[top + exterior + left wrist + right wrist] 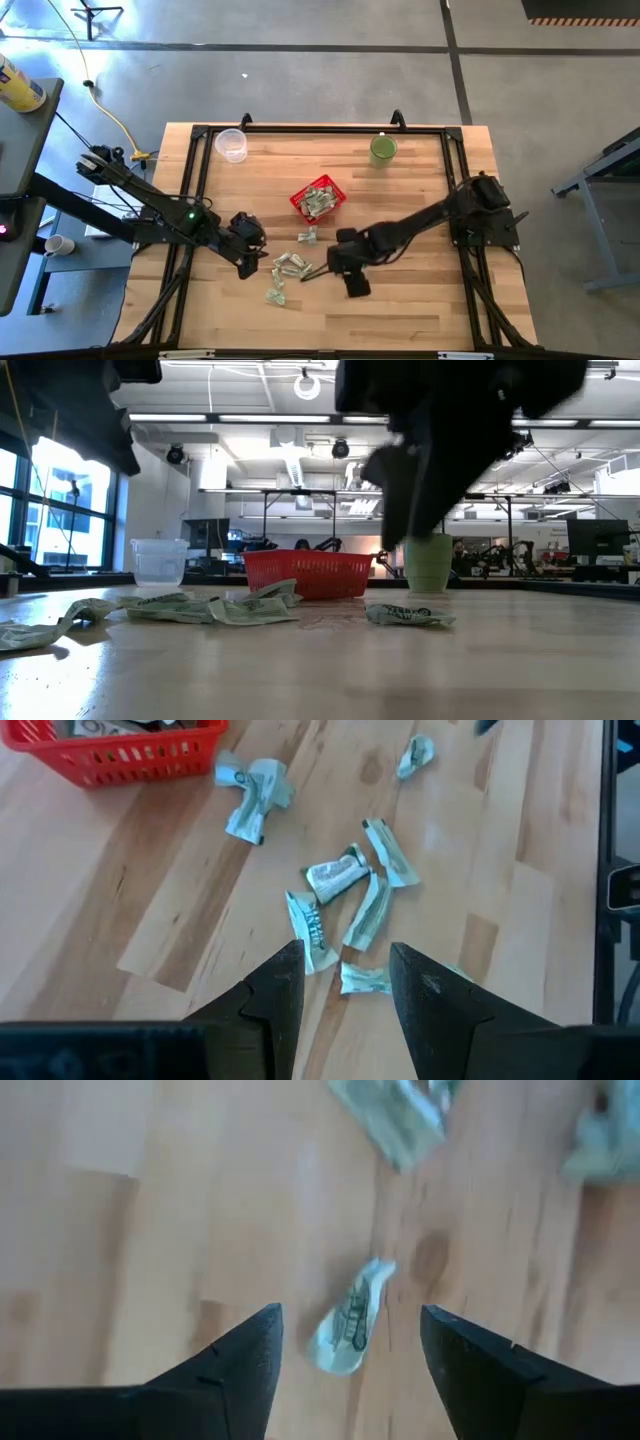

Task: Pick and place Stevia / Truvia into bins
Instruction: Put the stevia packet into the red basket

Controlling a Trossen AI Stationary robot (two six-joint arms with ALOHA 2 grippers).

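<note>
Near the table's middle, the right gripper (345, 1365) hangs with jaws wide over one loose sachet (352, 1320), lined up to straddle it. Left gripper (345, 995), jaws partly open and empty, hovers over the scattered sachets (290, 266); the red basket (319, 198) sits just beyond, already holding some.

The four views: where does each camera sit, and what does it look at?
High view: above the table, looking straight down; both arms, red basket, loose sachets.
Low view: at table height, looking level across; dark arms overhead, basket, green cup.
Left wrist view: behind the left claw, open over sachets.
Right wrist view: behind the right claw, open above one sachet.
Shared: high, low and left wrist views all show the basket.
</note>
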